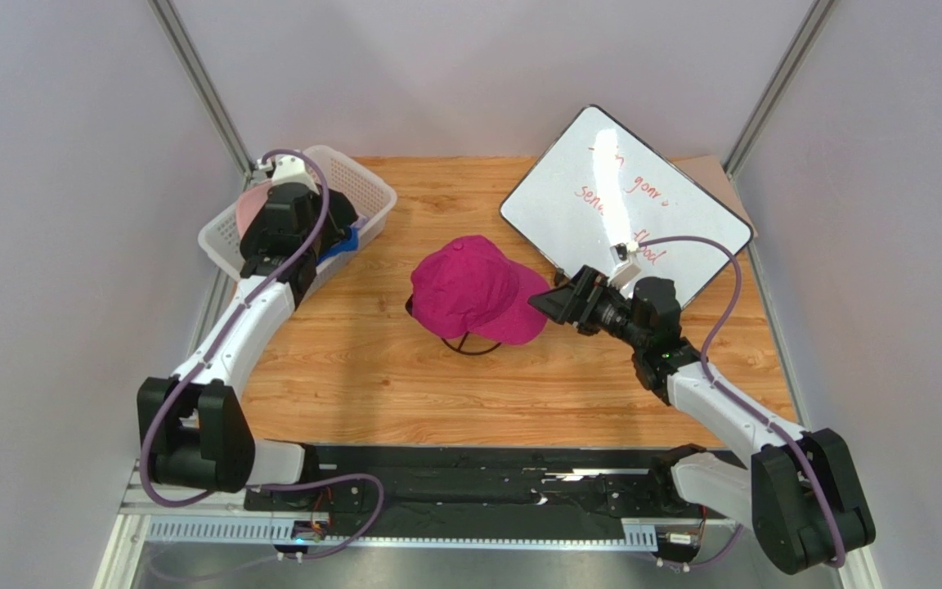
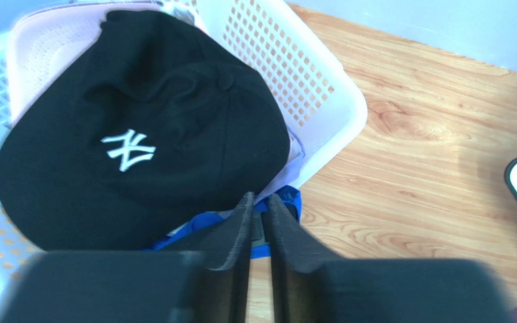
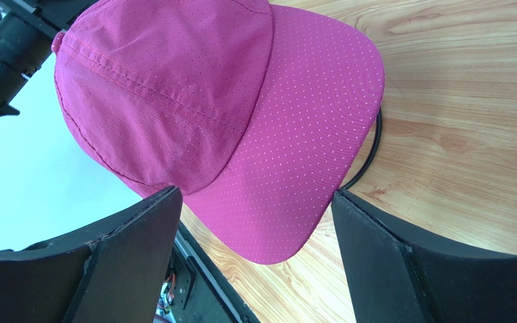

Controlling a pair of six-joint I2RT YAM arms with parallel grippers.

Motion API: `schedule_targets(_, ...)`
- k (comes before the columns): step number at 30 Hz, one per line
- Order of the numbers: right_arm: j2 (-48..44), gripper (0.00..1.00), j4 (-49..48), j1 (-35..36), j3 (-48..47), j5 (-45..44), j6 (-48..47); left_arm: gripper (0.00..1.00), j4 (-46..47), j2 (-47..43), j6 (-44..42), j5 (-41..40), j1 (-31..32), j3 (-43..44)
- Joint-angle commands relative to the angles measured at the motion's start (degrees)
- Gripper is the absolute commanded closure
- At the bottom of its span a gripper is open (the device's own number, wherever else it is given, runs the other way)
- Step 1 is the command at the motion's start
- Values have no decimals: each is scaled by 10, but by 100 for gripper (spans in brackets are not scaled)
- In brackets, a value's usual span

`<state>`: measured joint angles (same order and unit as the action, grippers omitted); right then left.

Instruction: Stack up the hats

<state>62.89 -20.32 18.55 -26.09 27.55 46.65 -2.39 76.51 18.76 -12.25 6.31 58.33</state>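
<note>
A magenta perforated fabric cap (image 1: 478, 291) sits at the centre of the top view on a black wire stand (image 1: 474, 349), its brim between the wide-spread fingers of the right gripper (image 3: 256, 196). At upper left, the white plastic mesh basket (image 2: 328, 101) holds a black cap with a white NY logo (image 2: 140, 134) over a royal blue cap (image 2: 197, 227). The left gripper (image 2: 258, 202) hovers there, narrowed to a slit.

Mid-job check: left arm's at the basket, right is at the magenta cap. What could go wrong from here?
1. The right gripper is open with the magenta cap brim between its fingers; closing and pulling might drag the cap off the wire stand.
2. The left gripper, fingers nearly together, points at the blue cap showing beneath the black cap in the basket; it might snag both caps, or the basket.
</note>
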Motion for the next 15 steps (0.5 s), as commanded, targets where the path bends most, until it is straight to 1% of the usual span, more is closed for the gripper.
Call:
schedule_targets(1, -16, 12, -11, -1, -9, 0, -9, 70, -33, 29, 11, 7, -6, 33)
schedule_targets(2, -17, 12, -10, -1, -9, 0, -10, 61, -23, 24, 17, -8, -12, 24)
schedule_targets(4, -19, 11, -2, -1, -13, 2, -14, 56, -6, 23, 31, -10, -24, 14)
schedule_targets(6, -23, 12, 4, -1, -13, 4, -16, 51, -2, 29, 28, -50, -34, 14)
schedule_targets(8, -29, 12, 6, -1, -12, 4, -17, 42, 7, 41, 22, -86, -45, 14)
schedule_targets(10, -31, 11, 6, -1, -12, 0, -17, 34, 20, 50, 29, -87, -57, 9)
schedule_targets(11, -31, 11, 5, -1, -12, 2, -17, 31, 44, 63, 31, -77, -61, 8)
schedule_targets(12, -30, 12, 5, -1, -12, 4, -17, 30, 55, 70, 32, -76, -75, 7)
schedule_targets(15, -28, 12, 4, -1, -12, 7, -16, 27, 92, 105, 25, -80, -82, 18)
